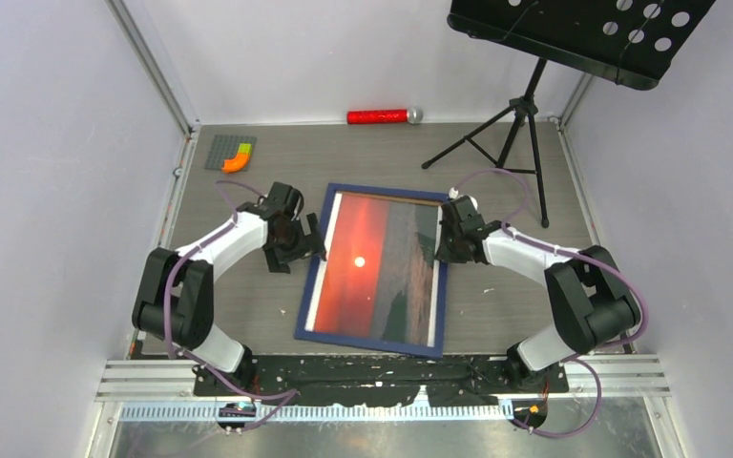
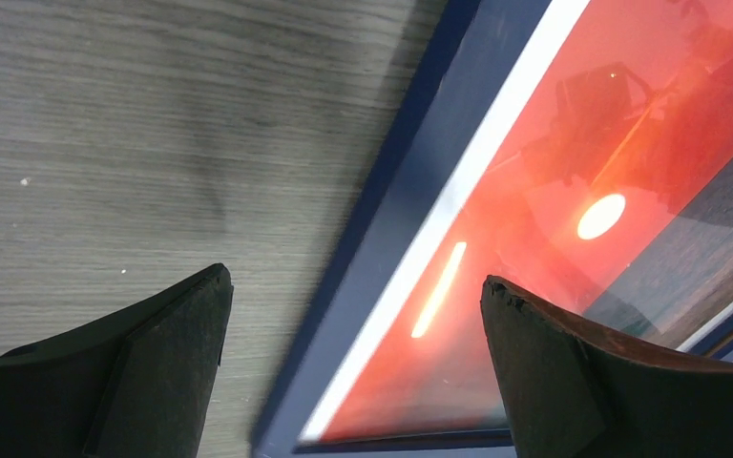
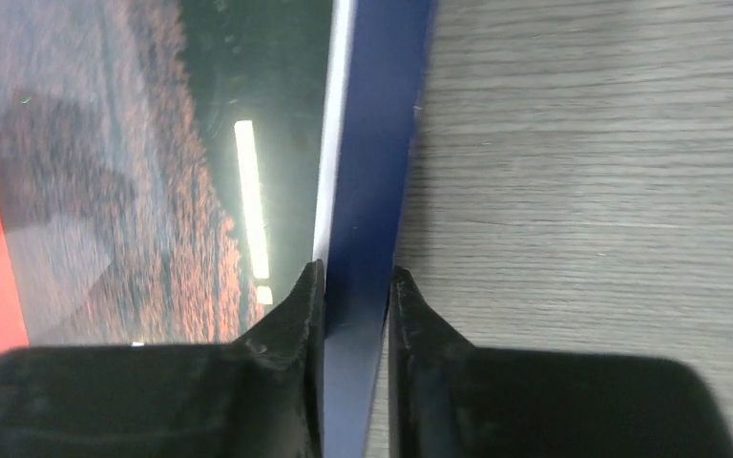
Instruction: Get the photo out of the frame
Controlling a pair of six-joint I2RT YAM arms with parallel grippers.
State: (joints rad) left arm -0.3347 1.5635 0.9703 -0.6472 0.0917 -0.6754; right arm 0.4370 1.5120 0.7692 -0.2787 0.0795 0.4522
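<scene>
Photo (image 1: pixel 372 262) lies face up inside the blue frame (image 1: pixel 363 343), flat on the grey table (image 1: pixel 506 286) at the centre of the top view, slightly askew. Upper right, a black music stand (image 1: pixel 525 105) on its tripod. Right gripper (image 3: pixel 355 281) pinches the frame's right rail, its 2 fingers clamped on either side. Left gripper (image 2: pixel 358 286) hovers spread wide over the frame's left rail, holding nothing. Top centre, a red tube (image 1: pixel 378 116). Upper left, a grey plate (image 1: pixel 232 153) with an orange piece on it.
</scene>
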